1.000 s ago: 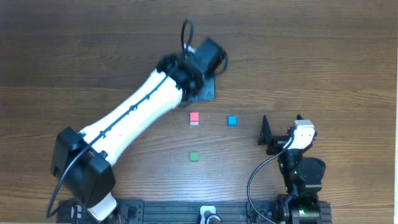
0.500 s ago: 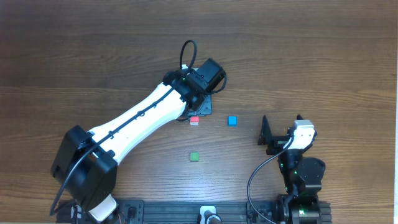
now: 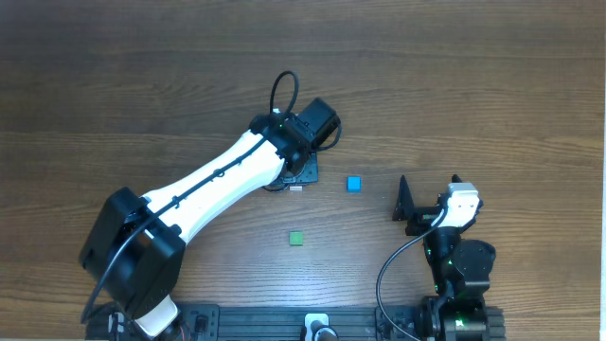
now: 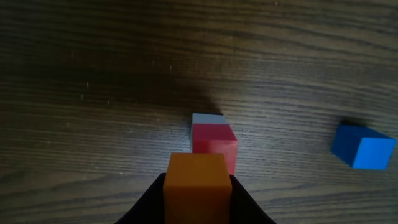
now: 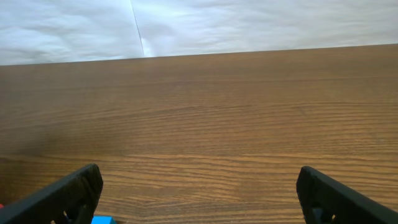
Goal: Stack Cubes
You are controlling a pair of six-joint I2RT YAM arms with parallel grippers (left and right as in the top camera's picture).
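Note:
My left gripper [image 3: 300, 170] is shut on an orange cube [image 4: 197, 185]. It hangs just above and close beside a red cube [image 4: 214, 145], which rests on a grey-white cube [image 4: 208, 118]. In the top view the left arm covers most of this stack, leaving a thin sliver [image 3: 296, 188]. A blue cube [image 3: 353, 184] lies to the right of the stack, also in the left wrist view [image 4: 362, 146]. A green cube [image 3: 296, 239] sits nearer the arm bases. My right gripper [image 3: 428, 192] stands open near its base, with nothing between its fingers [image 5: 69, 192].
The brown wooden table [image 3: 492, 85] stretches wide behind and to both sides of the cubes. A pale wall [image 5: 249, 25] borders the table's far edge in the right wrist view.
The left gripper with the orange cube has moved down toward the red cube and now covers most of it in the top view. The right arm has not moved.

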